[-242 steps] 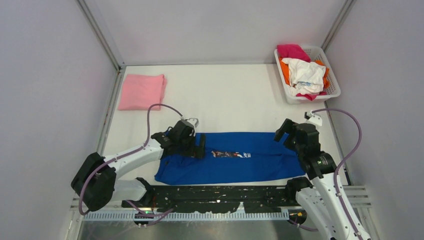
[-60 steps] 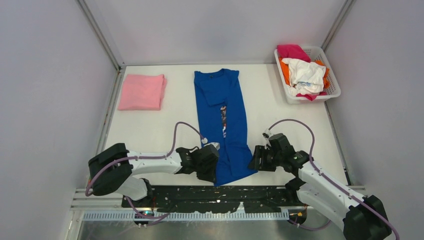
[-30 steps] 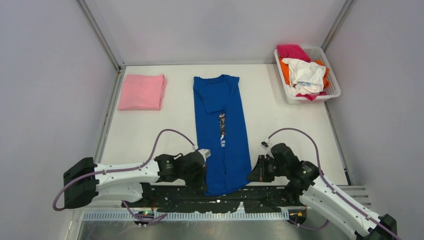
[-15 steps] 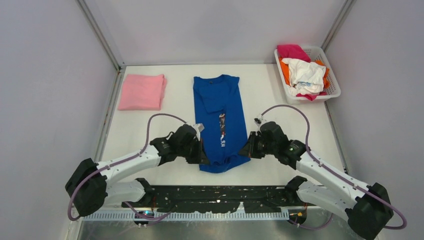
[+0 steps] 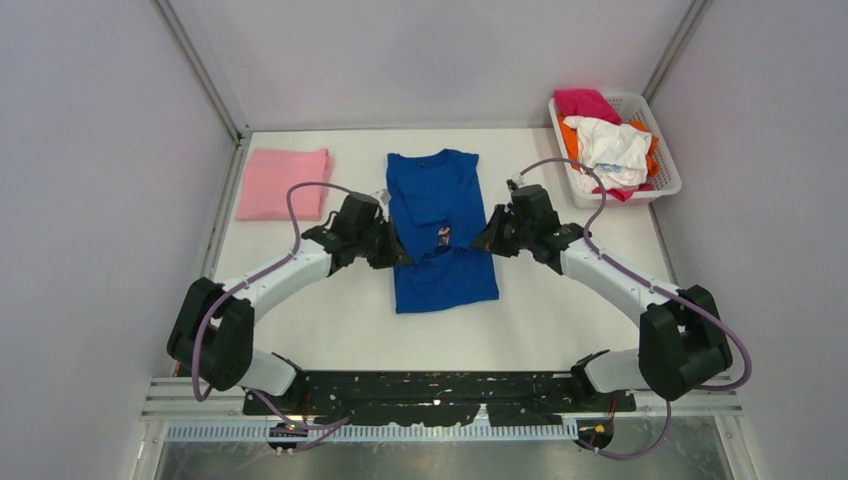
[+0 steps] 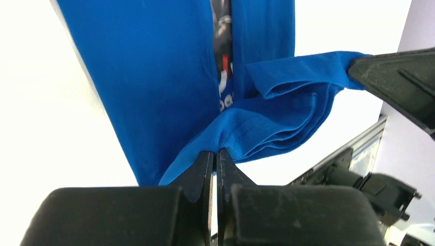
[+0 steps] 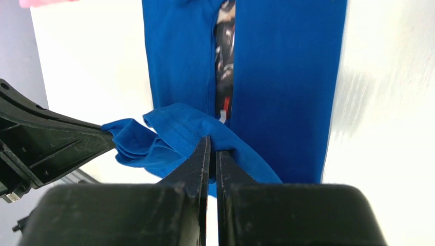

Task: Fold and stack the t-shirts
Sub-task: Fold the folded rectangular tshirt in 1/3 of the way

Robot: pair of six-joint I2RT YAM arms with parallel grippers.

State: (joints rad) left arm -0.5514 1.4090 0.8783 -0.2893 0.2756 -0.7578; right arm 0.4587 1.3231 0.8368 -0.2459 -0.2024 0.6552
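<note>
The left claw (image 6: pixel 215 154) is pinched fully shut on 1 corner of the hem (image 6: pixel 287 87) of the royal-blue t-shirt (image 5: pixel 445 285). The right claw (image 7: pixel 211 144) is closed just as tightly on the other corner. The shirt lies as a narrow strip in the middle of the table (image 5: pixel 545 325), its collar (image 5: pixel 432 157) toward the far edge. The near part is doubled over, and the hem is held up above the chest print (image 7: pixel 224 77).

This looks like the half fold, hem to collar. To do it well, I would move both claws toward the far edge at the same pace and height. Both wrist views show the hem sagging and bunched between the 2 claws, so drawing them slightly apart should flatten it. The hem should land square on the collar edge, and each claw should let go only once the cloth rests flat.

Bare table lies on both sides of the strip, so there is room to spread outward. Beyond the collar only a thin band of table remains before the far edge. The folded pink t-shirt (image 5: pixel 285 183) sits at the far-left corner, near the left arm's cable. The white basket (image 5: pixel 668 185) of crumpled shirts sits at the far-right corner, close to the right arm's cable, which could snag it.
</note>
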